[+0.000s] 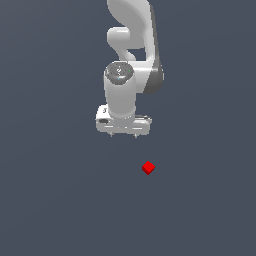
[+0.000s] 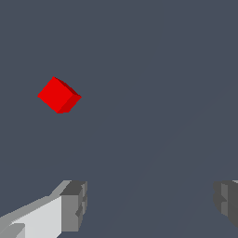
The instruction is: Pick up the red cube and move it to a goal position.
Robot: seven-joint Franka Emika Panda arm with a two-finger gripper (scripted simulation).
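Both views show the pincer spread wide, apart from the red cube.

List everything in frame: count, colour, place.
small matte bright-red cube: 1, red, lying on the flat surface, apart from the arm, toward the exterior view's right of the gripper and nearer the camera; not between the fingers in the wrist view.
flat dark grey-blue surface: 1, dark grey-blue, fills the background.
white Franka arm: 1, white with grey joints, upper centre of the exterior view.
gripper: 1, white body, grey fingers, spread wide, holding nothing.
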